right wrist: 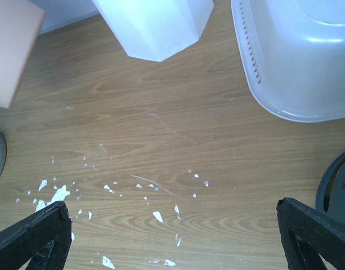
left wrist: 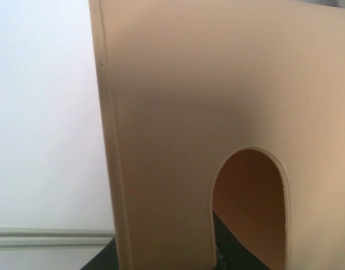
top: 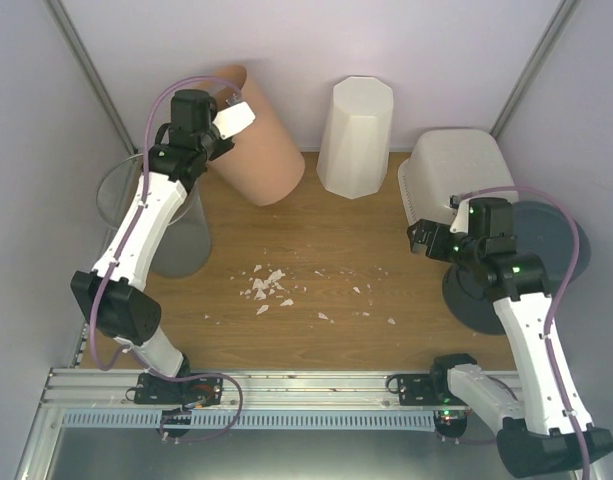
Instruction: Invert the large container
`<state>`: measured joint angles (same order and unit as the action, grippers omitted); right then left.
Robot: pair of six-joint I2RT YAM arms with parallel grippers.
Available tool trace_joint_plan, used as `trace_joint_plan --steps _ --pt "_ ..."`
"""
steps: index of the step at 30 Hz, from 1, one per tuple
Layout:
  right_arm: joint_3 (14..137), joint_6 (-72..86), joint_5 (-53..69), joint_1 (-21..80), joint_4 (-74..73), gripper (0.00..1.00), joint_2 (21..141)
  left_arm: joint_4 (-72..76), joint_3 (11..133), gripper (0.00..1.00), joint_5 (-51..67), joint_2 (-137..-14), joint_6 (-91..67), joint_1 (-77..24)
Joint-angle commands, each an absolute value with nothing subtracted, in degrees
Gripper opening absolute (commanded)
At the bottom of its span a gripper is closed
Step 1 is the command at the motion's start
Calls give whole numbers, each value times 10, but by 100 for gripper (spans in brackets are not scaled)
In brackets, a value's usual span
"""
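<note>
**Top external view.** The left gripper (top: pixel 229 122) is at the upper left of the frame. It is clamped on the rim of a tilted peach-coloured plastic bin (top: pixel 261 150). A tall white faceted plastic bin (top: pixel 356 120) stands at upper centre.

The large container (top: pixel 454 170) is the peach bin. There is also a wide translucent-white plastic tub with rounded corners. It rests on the wooden table (top: pixel 316 240) at upper right with its closed base facing up. The right gripper (top: pixel 423 240) is just beside it, jaws spread and holding nothing.

A dark grey round bin (top: pixel 546 250) sits at the right edge, partly under the right arm. A grey see-through cylindrical bin (top: pixel 181 240) stands at the left edge. White scraps (top: pixel 269 288) lie scattered at centre.

**Left wrist view.** The peach bin's wall fills most of the frame, with an arched handle cut-out (left wrist: pixel 251 208) at lower right. Dark fingers (left wrist: pixel 231 253) show at the bottom edge on either side of the wall, pinching it.

**Right wrist view.** Two black fingertips (right wrist: pixel 34 236) stand in the lower left and lower right corners, wide apart, with only bare table and scraps between them. The translucent-white tub (right wrist: pixel 296 62) fills the upper right, clear of the fingers, with a row of slots along its side. The white faceted bin (right wrist: pixel 155 28) is at top centre and the peach bin (right wrist: pixel 12 50) is at upper left.
</note>
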<state>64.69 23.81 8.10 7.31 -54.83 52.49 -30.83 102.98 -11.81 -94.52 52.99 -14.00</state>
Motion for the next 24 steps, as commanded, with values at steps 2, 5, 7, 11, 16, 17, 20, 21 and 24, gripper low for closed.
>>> trace_joint_plan --steps 2,5,7,11,16,17,20,21,24 --pt "678 233 87 68 -550 98 512 -307 1069 0 -45 -900 454 -152" --pt "690 232 75 68 -558 99 509 -341 1083 0 -8 -896 428 -153" --pt "694 233 68 69 -559 99 505 -358 1085 0 24 -894 410 -153" --pt "695 240 50 68 -564 99 501 -373 1071 0 62 -884 386 -154" --pt "701 242 43 68 -568 99 499 -388 1060 0 112 -877 359 -155" --pt "703 241 41 68 -568 99 498 -392 1060 0 125 -877 352 -155" --pt "705 240 41 68 -575 99 499 -403 1060 0 160 -877 335 -156" --pt "704 239 41 68 -577 99 499 -404 1059 0 171 -878 330 -156" --pt "701 237 38 68 -585 99 500 -411 1061 0 202 -880 317 -156"
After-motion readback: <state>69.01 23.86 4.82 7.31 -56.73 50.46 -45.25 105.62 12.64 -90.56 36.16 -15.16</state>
